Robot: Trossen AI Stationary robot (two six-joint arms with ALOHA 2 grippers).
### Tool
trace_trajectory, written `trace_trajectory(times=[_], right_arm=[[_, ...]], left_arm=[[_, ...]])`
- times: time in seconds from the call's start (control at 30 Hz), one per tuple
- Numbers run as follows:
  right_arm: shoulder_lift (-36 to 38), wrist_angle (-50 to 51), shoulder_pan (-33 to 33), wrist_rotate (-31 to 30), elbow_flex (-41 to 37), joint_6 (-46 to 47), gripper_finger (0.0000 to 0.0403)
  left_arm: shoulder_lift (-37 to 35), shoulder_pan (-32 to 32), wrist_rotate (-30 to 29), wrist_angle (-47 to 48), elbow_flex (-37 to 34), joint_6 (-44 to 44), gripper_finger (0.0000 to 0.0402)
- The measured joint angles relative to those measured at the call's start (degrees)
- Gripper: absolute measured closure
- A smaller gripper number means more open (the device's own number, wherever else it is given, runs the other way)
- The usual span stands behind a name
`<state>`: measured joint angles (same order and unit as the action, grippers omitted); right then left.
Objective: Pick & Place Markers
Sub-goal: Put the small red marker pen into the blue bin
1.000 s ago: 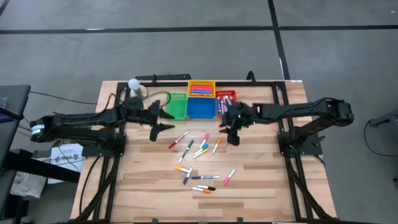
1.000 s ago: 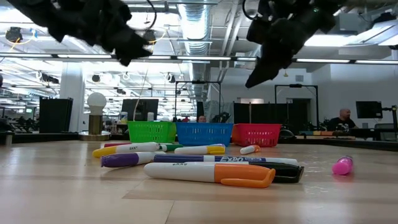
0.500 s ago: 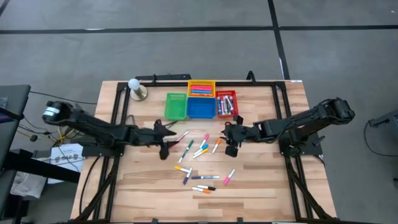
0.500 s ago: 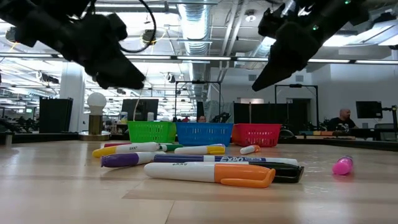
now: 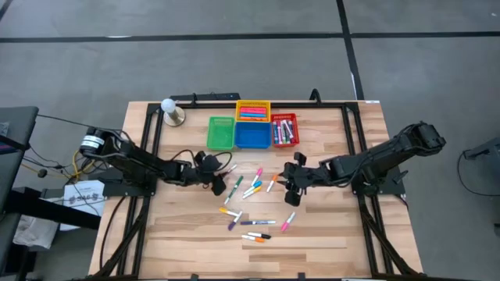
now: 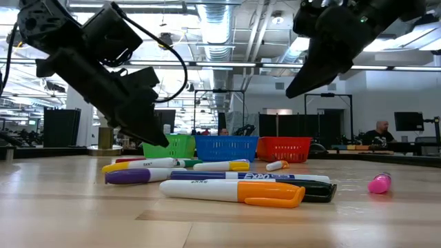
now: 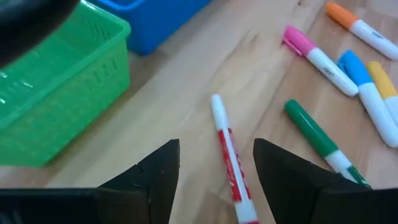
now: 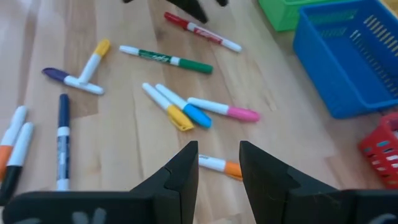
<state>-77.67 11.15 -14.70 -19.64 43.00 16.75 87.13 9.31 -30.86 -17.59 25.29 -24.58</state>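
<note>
The left arm has swung down over the markers. Left claw (image 7: 214, 180) stands open astride the red marker (image 7: 229, 152); right claw (image 8: 217, 168), part-open and empty, nears an orange marker (image 8: 217, 165).

The left arm has swung down from the baskets (image 5: 251, 133) toward the markers (image 5: 248, 190).

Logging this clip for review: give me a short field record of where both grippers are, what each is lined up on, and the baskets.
left gripper: open, low over the red-capped white marker, which lies between its fingers
right gripper: open, holds nothing, above the orange-capped white marker
loose markers: scattered on the wooden table
baskets: green plastic basket, blue plastic basket, red plastic basket, yellow plastic basket
</note>
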Motion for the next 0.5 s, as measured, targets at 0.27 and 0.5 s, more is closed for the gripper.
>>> trace_trajectory(times=[0.27, 0.5], right_arm=[[0.0, -0.03, -2.14, -0.02, 0.0, 1.27, 0.0296], [0.0, 0.33, -0.86, -0.12, 0.0, 0.81, 0.0296]], left_arm=[[-0.39, 2.28, -0.01, -0.05, 0.01, -1.41, 0.0197], [-0.39, 2.39, -0.01, -0.04, 0.01, -1.31, 0.0197]])
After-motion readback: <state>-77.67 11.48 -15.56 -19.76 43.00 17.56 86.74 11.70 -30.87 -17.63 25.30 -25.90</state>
